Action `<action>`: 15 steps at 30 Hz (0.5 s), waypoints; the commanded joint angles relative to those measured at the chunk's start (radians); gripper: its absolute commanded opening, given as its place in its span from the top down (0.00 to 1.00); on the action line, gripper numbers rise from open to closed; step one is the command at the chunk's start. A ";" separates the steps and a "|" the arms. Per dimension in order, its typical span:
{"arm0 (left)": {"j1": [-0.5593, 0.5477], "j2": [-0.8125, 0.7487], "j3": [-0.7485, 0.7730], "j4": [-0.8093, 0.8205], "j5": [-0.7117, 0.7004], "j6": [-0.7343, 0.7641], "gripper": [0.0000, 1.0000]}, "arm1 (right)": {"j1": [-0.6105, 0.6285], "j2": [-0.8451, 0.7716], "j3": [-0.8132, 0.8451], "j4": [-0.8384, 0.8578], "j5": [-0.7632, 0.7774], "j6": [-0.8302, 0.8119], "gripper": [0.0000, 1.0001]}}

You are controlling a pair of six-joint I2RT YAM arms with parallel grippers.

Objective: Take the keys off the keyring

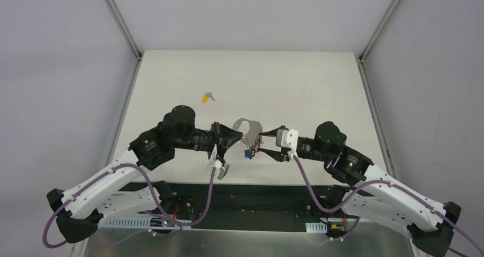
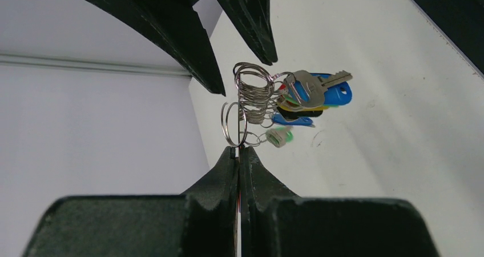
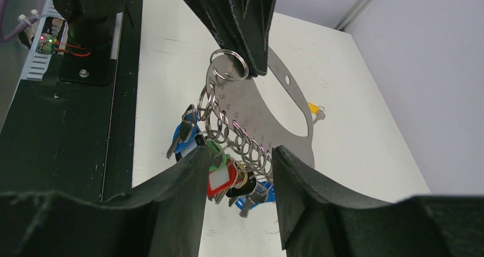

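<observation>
Progress looks like one down: a yellow-tagged silver key (image 1: pixel 206 97) lies loose on the white tabletop (image 1: pixel 297 80), well beyond both pincers, so I'd say we're mid-job with the rest of the bunch not yet off. The left pincer (image 2: pixel 238 152) is clenched on the edge of the flat grey metal carabiner-shaped keyring (image 3: pixel 288 117) and looks to be holding it up off the table, with the bunch hanging just past its fingertips. The right pincer (image 3: pixel 240 155) is released, its black fingers standing either side of a stack of thin shiny wire split rings (image 2: pixel 252 94). Can't tell if either pad touches them. The silver keys with blue, green and red plastic heads (image 2: pixel 311 91) dangle in a clump off those rings, right by the right pincer's tips. My guess for the next move: the right pincer has to close on the keyring and take it over as the left lets go. Fiddly stuff, since the wire rings look springy, slick and tangled together. The plate is rigid and smooth, and the chunky plastic heads look like the easiest thing to grab.
</observation>
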 commanded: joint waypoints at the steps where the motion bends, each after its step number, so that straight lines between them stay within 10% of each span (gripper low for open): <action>1: 0.002 -0.036 0.024 0.086 0.093 -0.007 1.00 | 0.053 0.027 0.062 0.051 0.024 -0.071 0.50; 10: 0.003 -0.052 0.015 0.108 0.164 -0.063 1.00 | 0.146 0.101 0.081 0.081 0.134 -0.134 0.52; 15: 0.003 -0.071 -0.022 0.177 0.173 -0.140 1.00 | 0.169 0.118 0.098 0.062 0.169 -0.133 0.88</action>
